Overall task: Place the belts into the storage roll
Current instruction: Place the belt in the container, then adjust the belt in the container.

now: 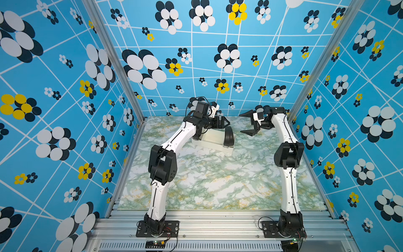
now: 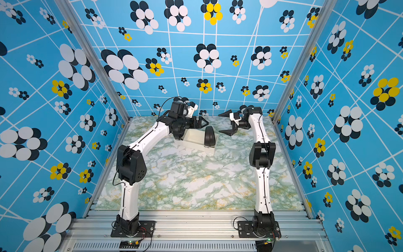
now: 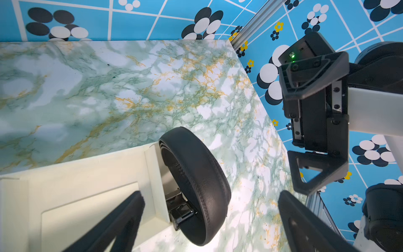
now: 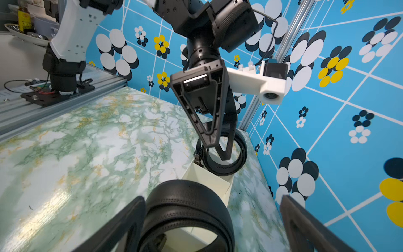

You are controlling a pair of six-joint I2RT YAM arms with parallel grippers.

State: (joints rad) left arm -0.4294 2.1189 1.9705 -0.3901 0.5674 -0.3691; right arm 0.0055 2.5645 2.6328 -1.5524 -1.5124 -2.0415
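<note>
Left fingers, right fingers: we are holding them apart.
Belt: standing at storage roll's 3 o'clock end.

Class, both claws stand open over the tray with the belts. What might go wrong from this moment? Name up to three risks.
1. The coiled black leather-look belt stands on edge, well above the low wall of the off-white plastic tray; it might uncoil or tip out.
2. The open left claw hangs right at the second black coil; withdrawing carelessly could snag it.
3. The open right claw faces the left one closely; they might collide.
</note>
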